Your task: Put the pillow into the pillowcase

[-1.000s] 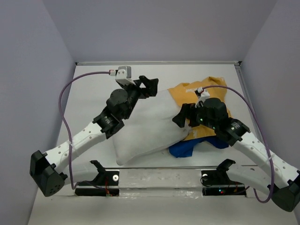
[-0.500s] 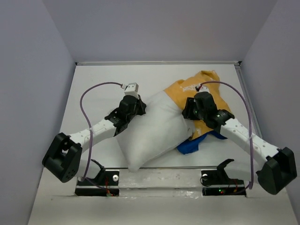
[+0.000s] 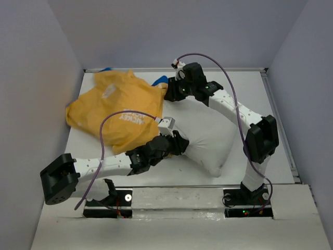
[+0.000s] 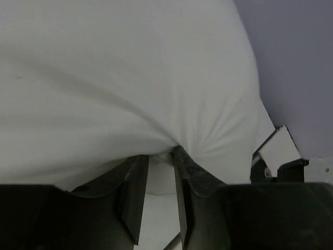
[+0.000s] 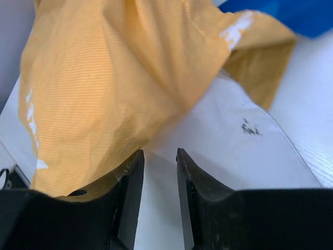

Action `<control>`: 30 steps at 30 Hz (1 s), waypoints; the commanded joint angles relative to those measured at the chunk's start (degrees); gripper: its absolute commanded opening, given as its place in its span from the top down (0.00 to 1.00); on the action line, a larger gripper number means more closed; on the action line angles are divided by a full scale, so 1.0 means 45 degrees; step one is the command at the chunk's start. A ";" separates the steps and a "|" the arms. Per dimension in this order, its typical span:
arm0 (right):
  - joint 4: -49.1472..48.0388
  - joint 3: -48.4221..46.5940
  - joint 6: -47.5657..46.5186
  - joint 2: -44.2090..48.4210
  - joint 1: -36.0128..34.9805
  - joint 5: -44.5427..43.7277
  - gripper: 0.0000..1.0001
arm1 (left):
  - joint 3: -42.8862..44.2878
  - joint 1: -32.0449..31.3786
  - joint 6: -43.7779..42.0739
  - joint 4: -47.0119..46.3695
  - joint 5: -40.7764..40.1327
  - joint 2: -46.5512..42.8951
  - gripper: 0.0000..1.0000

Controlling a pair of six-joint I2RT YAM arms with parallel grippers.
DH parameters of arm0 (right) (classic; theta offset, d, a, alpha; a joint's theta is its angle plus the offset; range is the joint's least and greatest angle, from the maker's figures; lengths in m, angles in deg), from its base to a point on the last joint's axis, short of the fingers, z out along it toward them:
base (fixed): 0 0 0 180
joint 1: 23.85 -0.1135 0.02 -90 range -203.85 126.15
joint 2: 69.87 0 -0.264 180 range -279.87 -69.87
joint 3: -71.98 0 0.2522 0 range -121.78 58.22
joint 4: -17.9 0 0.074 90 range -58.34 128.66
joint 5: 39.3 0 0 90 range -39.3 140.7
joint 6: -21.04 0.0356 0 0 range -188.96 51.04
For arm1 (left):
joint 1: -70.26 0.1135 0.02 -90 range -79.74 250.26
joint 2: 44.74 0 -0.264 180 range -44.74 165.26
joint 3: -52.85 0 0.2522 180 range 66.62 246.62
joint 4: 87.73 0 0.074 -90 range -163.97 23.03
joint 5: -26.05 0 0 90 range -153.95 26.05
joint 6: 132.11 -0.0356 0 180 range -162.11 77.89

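Observation:
The white pillow (image 3: pixel 208 143) lies slantwise across the middle of the table. Its far left part is under the yellow pillowcase (image 3: pixel 117 107), which spreads toward the back left corner with a blue bit (image 3: pixel 160 79) showing at the rear. My left gripper (image 3: pixel 179 145) is at the pillow's near edge, narrowly open at a bunched fold of white cloth; the left wrist view shows the pillow (image 4: pixel 130 78) puckering at the gripper (image 4: pixel 161 155). My right gripper (image 3: pixel 167 92) reaches to the pillowcase's far right edge. In the right wrist view the gripper (image 5: pixel 160 152) stands narrowly open over the pillow (image 5: pixel 223 135), and the pillowcase (image 5: pixel 104 78) hangs behind its left finger.
Grey walls close the table in at the left (image 3: pixel 47 104), back and right. The mounting rail (image 3: pixel 177 197) with both arm bases runs along the near edge. The left arm's purple cable (image 3: pixel 104 135) loops over the pillowcase. Bare table (image 3: pixel 250 94) shows at the back right.
The pillowcase has moved from the right side to the back left, over the pillow's end. My left gripper has shifted to the pillow's near edge and my right arm has stretched to the back.

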 commanded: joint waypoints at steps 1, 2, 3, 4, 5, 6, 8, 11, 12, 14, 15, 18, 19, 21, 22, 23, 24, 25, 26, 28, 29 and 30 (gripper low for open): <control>-0.0176 0.1078 -0.0556 0.1372 0.0201 -0.0587 0.60 | 0.1031 -0.0086 -0.0667 -0.2179 0.1128 -0.0549 0.54; -0.0138 0.1257 -0.0595 0.1471 0.0455 -0.0704 0.59 | 0.1208 0.0071 -0.0844 -0.1674 0.1148 -0.0918 0.53; -0.0060 0.1394 -0.0673 0.1550 0.0457 -0.0802 0.59 | 0.1364 0.0286 -0.0961 -0.1437 0.1361 -0.1153 0.53; -0.0020 0.1627 -0.0867 0.1744 0.0457 -0.0958 0.55 | 0.1462 0.0926 -0.0963 -0.1242 0.1634 -0.1678 0.53; -0.0001 0.1765 -0.0965 0.1842 0.0457 -0.1288 0.51 | 0.1444 0.1319 -0.0847 -0.1008 0.2391 -0.1954 0.51; 0.0019 0.1863 -0.1044 0.1959 0.0457 -0.1485 0.46 | 0.1405 0.1729 -0.0729 -0.0851 0.2765 -0.2247 0.49; 0.0136 0.2020 -0.1025 0.2290 0.0457 -0.1915 0.32 | 0.1346 0.2510 -0.0572 -0.0286 0.3236 -0.2890 0.40; 0.0156 0.2410 -0.0791 0.2896 0.0457 -0.2053 0.19 | 0.1035 0.3878 -0.0340 0.0789 0.3510 -0.3635 0.28; 0.0156 0.2836 -0.0790 0.3362 0.0457 -0.2131 0.17 | 0.0956 0.4636 -0.0241 0.0888 0.3743 -0.3791 0.25; 0.0040 0.3482 -0.0693 0.4162 0.0457 -0.2034 0.13 | 0.0858 0.5439 -0.0297 0.1645 0.3516 -0.4221 0.20; -0.0193 0.4259 -0.0673 0.4361 0.0457 -0.1995 0.12 | 0.0877 0.5618 -0.0395 0.2057 0.3047 -0.4358 0.18; -0.0254 0.5240 -0.0440 0.4751 0.0457 -0.3159 0.11 | 0.0606 0.6145 -0.0474 0.3095 0.1604 -0.4885 0.16; -0.0332 0.5901 -0.0284 0.4831 0.0457 -0.3457 0.10 | 0.0275 0.6418 -0.0494 0.3174 0.1211 -0.4944 0.16; -0.0488 0.6471 -0.0147 0.4987 0.0457 -0.3557 0.12 | 0.0078 0.6595 -0.0688 0.3427 0.0720 -0.4499 0.16; -0.0643 0.6744 -0.0069 0.5065 0.0457 -0.3480 0.15 | 0.0096 0.6674 -0.0921 0.3486 0.0873 -0.4090 0.18; -0.0819 0.7404 0.0126 0.5240 0.0457 -0.3344 0.26 | 0.0328 0.6752 -0.1039 0.3390 0.1107 -0.2964 0.20; -0.1033 0.7798 0.0224 0.5338 0.0457 -0.2936 0.36 | 0.0485 0.6753 -0.1157 0.3215 0.1496 -0.2334 0.22; -0.1422 0.8169 0.0360 0.5436 0.0457 -0.2720 0.47 | 0.0622 0.6733 -0.1274 0.2923 0.2389 -0.1806 0.30; -0.1639 0.8966 0.0691 0.5843 0.0457 -0.2601 0.77 | 0.0856 0.6733 -0.1294 0.2263 0.2649 -0.0795 0.35; -0.2533 0.9848 0.1063 0.6566 0.0457 -0.1999 1.00 | 0.1149 0.6694 -0.1295 0.1654 0.3176 0.0129 0.58; -0.2733 1.0239 0.1452 0.7382 0.0457 -0.1782 1.00 | 0.1750 0.6597 -0.1353 0.1342 0.3373 0.1042 0.66; -0.2851 1.0881 0.1668 0.7796 0.0457 -0.1645 1.00 | 0.2182 0.6461 -0.1431 0.1280 0.3471 0.1496 0.73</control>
